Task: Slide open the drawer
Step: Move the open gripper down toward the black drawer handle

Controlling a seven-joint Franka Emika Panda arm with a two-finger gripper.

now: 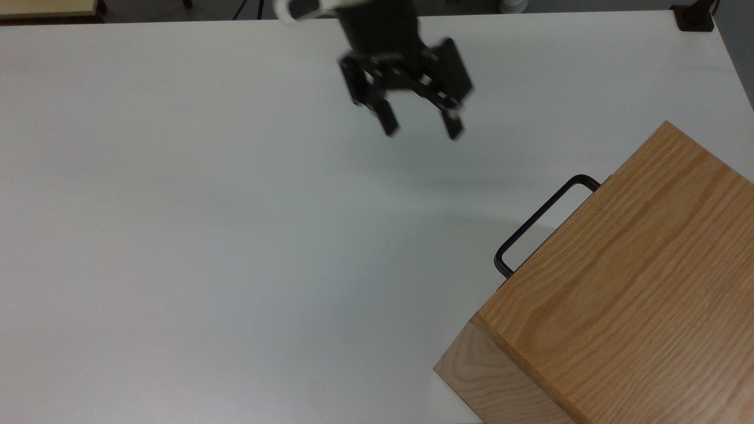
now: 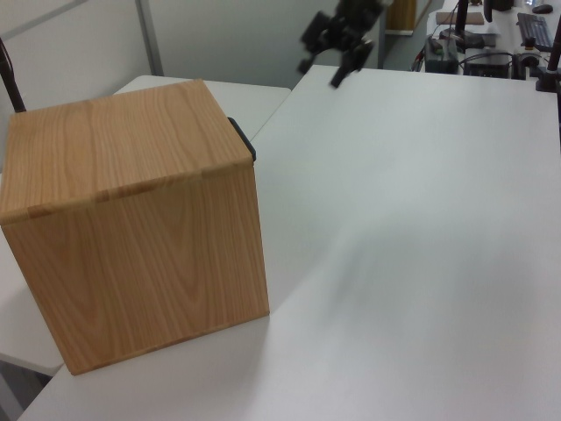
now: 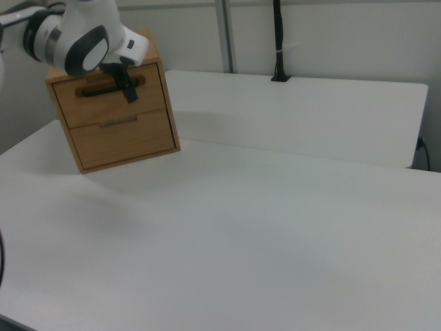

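Note:
The drawer [image 3: 148, 95] is the upper oak front of a wooden box [image 1: 618, 277], and it sits flush with the casing. Its long black bar handle [image 1: 537, 222] sticks out from the box towards the top view's upper left. One end of the handle [image 2: 246, 140] peeks past the box [image 2: 131, 219] in the left view. My gripper [image 1: 420, 128] hangs open above the white table [image 1: 206, 235] with nothing between its fingers. It is up and to the left of the handle and well apart from it. In the right view my gripper [image 3: 125, 87] overlaps the drawer front.
A second, lower front panel [image 3: 124, 138] sits under the drawer. A black clamp base [image 1: 695, 17] stands at the table's far right corner in the top view. A black post [image 3: 278, 41] rises from the adjoining table. Desks with clutter [image 2: 500, 44] lie beyond.

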